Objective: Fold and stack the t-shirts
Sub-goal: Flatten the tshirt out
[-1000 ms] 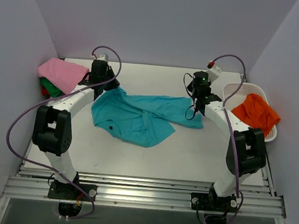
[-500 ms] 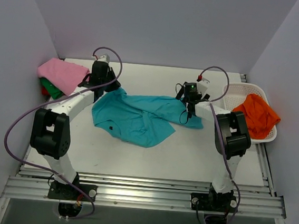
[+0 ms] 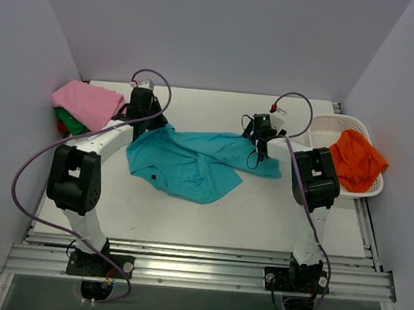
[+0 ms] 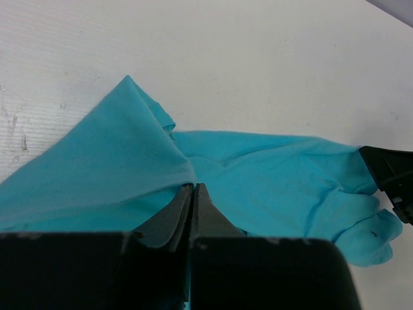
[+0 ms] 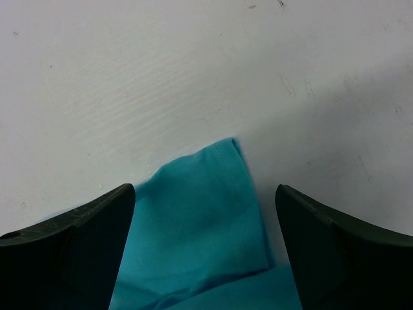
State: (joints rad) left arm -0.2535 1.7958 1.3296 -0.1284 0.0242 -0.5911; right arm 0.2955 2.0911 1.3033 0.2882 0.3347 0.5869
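Note:
A teal t-shirt (image 3: 192, 161) lies crumpled across the middle of the table. My left gripper (image 3: 151, 120) is at its far left corner. In the left wrist view the gripper (image 4: 192, 186) is shut, and a fold of the teal t-shirt (image 4: 271, 181) is pinched at its tips. My right gripper (image 3: 260, 137) hovers over the shirt's far right end. Seen from the right wrist, that gripper (image 5: 205, 194) is open, its fingers (image 5: 97, 226) on either side of a loose sleeve corner of the teal t-shirt (image 5: 200, 219) without touching it.
Pink (image 3: 87, 102), green (image 3: 69, 121) and red (image 3: 61, 126) shirts are piled at the far left edge. An orange shirt (image 3: 353, 158) lies in the white lattice basket (image 3: 327, 123) at the far right. Grey walls close in three sides.
My right gripper has opened and let go of the teal shirt's right end, and its arm has come down toward the table. The left gripper stays shut on the shirt.

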